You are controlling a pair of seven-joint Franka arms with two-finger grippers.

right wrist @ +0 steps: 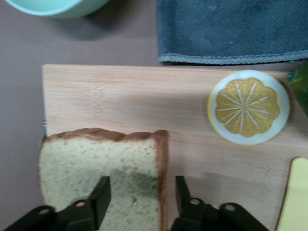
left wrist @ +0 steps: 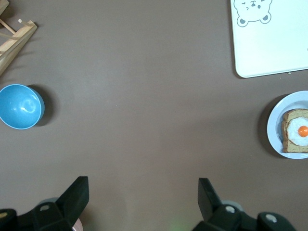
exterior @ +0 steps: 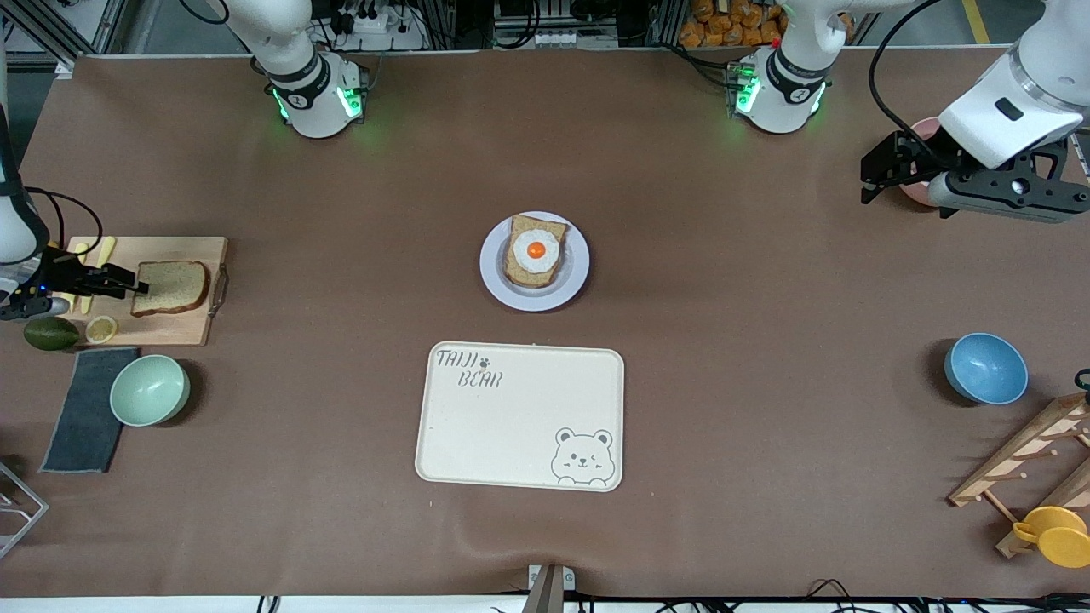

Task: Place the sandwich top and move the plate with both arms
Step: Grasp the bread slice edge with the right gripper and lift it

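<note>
Brown tabletop (exterior: 724, 281) holds plate (exterior: 576, 266), tray (exterior: 511, 426), seemingly 3 bowls.

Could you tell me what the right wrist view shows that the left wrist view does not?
Only the right wrist view shows the sandwich top on the wooden cutting board, with the closing right gripper straddling the slice's edge, plus a lemon slice, a dark cloth and the mint bowl.

Only the left wrist view shows the plate with the egg-topped bread, the bear tray, the blue bowl and the open left gripper.

Both show the brown table.
</note>
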